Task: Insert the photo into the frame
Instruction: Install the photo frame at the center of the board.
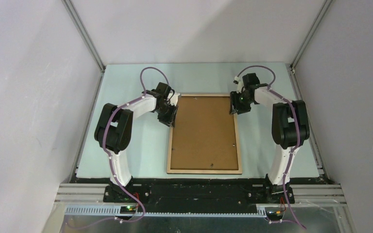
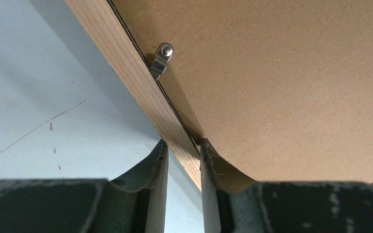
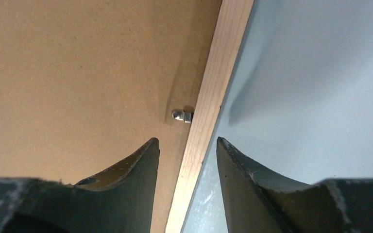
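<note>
Though face down, the frame (image 1: 204, 171): pale wood around brown board (image 1: 204, 131).

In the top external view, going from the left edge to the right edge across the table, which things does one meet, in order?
The left arm → frame's left wooden rail → brown backing board → frame's right wooden rail → right arm.

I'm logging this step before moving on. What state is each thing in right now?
frame: lying face down, wooden back up.
backing board: flat inside the frame.
metal clip: turned over the board's edge.
left gripper: shut on the frame's left side.
right gripper: open, straddling the frame's right side.
photo: not visible; cannot tell whether it is under the board.
</note>
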